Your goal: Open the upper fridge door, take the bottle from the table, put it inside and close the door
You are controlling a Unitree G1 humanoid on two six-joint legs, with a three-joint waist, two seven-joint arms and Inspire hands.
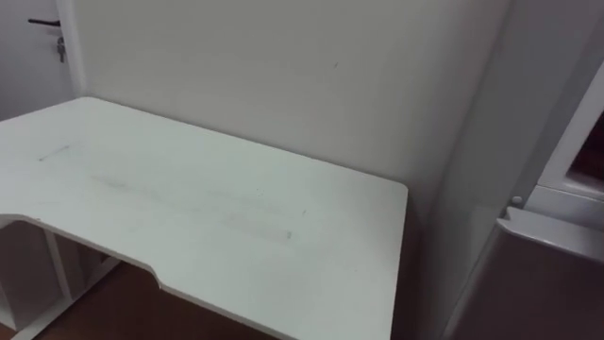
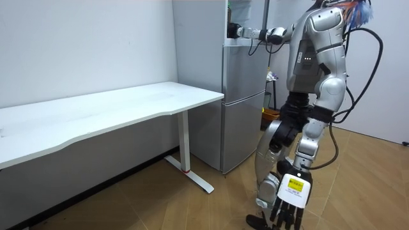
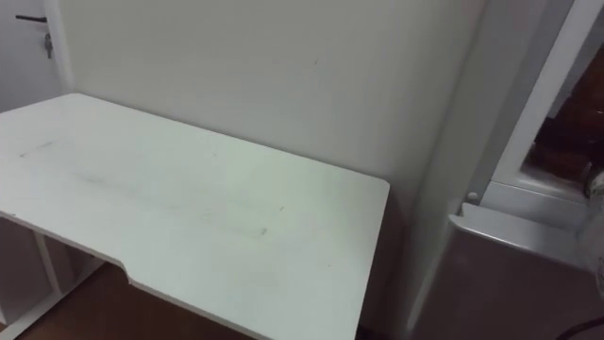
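Standing close before the tall grey fridge (image 2: 243, 108), at the room view's right, the robot faces it with 1 arm raised and its near side towards the camera. Its right hand (image 2: 234, 30) is held out about level with the shoulder, at the front edge of the upper fridge (image 2: 246, 16), just above the seam where the lower door (image 2: 244, 128) begins. That hand is small and dark there, and I cannot tell whether its fingers are spread, pressed together or pinching anything. Whether the bottle is in that hand or inside the compartment, I cannot tell either. The left hand (image 2: 291, 201) hangs low by the legs, near the wooden floor (image 2: 160, 204), with its fingers straight, slightly spread and pointing down, holding nothing.

The eye views look down over the white table (image 1: 189, 198), which stands against the white wall (image 1: 283, 66) with its right end just beside the fridge's side panel. At their right side the upper compartment stands open, with a dark, reddish shape at the opening. A pale blurred shape (image 3: 595, 222) at the right edge is too unclear to name. A dark door handle (image 1: 42, 23) shows at the far upper left
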